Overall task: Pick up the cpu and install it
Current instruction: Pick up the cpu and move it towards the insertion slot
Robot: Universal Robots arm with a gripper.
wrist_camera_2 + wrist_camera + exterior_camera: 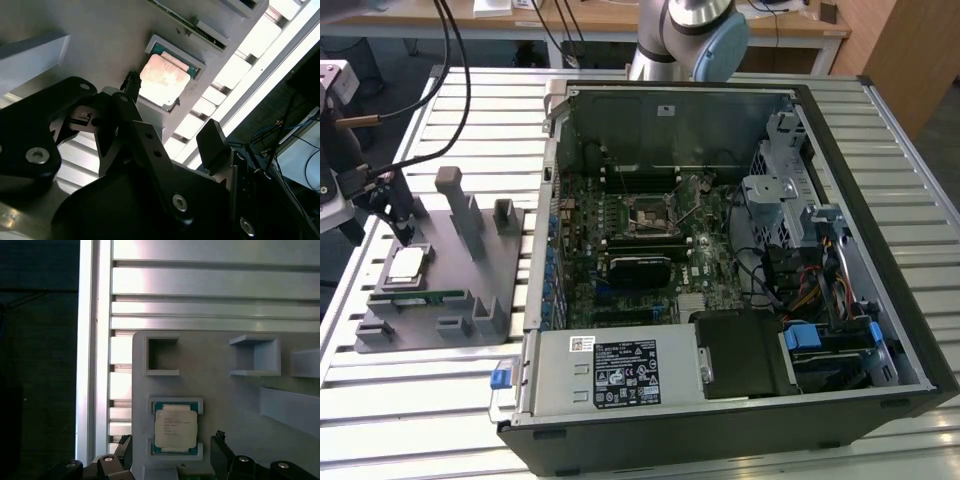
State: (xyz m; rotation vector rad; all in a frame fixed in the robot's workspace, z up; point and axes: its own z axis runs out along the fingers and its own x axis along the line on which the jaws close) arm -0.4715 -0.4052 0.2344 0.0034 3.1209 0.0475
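Observation:
The cpu (pixel 408 265) is a small square chip with a silvery top, lying flat in a framed pocket of the grey tray (pixel 450 250) at the exterior view's left. Both wrist views show the cpu (pixel 175 427) (pixel 165 75) in its pocket. My gripper (pixel 406 238) hangs just above it, open. Its two black fingers (pixel 218 442) stand apart on either side of the chip without touching it, and nothing is between them. The empty processor socket (pixel 650 215) sits in the middle of the green motherboard inside the open computer case (pixel 840 130).
A thin green memory stick (pixel 415 297) lies on the tray beside the cpu. Grey posts (pixel 455 200) rise from the tray behind my gripper. Inside the case are a black cooler block (pixel 640 268), a power supply (pixel 610 370) and cable bundles (pixel 800 280). Slatted metal table (pixel 450 400) all around.

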